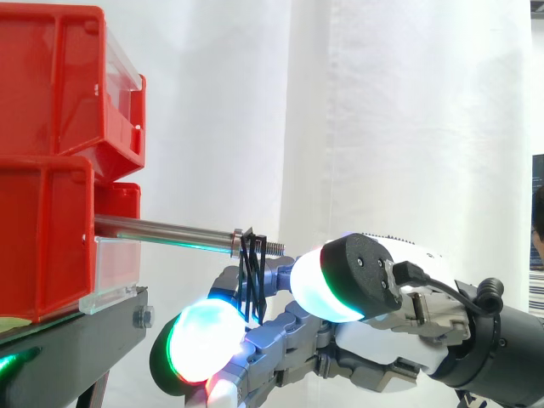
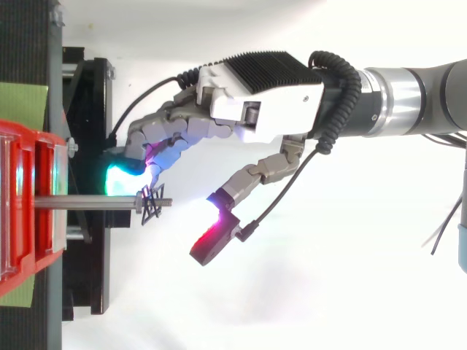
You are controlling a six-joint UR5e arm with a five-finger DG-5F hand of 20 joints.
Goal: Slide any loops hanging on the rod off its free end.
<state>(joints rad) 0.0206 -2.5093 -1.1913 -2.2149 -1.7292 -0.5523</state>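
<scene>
Hanging behind the whole setup is a white curtain [image 1: 382,110], which fills the room above and beyond the hand [image 1: 374,340]. In front of the hand stands a black surface [image 1: 76,340] with a bolt [image 1: 143,319] in the edge nearest the hand. On that surface sit 2 stacked red bins [image 1: 51,246], each with a clear front panel [image 1: 119,263] facing the hand. From above, a green mat [image 2: 22,106] shows beneath the bins, on either side of them.

A metal rod [image 1: 170,229] comes out of the lower bin and runs level toward the hand, its threaded free end pointing at it. The black loops [image 1: 252,280] hang on that thread, well away from the bin. They dangle down against the front of the hand, which sits below the rod's end. From above, the hand [image 2: 263,109] straddles the rod's line, part on each side, and the loops [image 2: 151,204] lie just beside the part nearer the bins. The hand does not grip the loops; whether it touches them cannot be told.
</scene>
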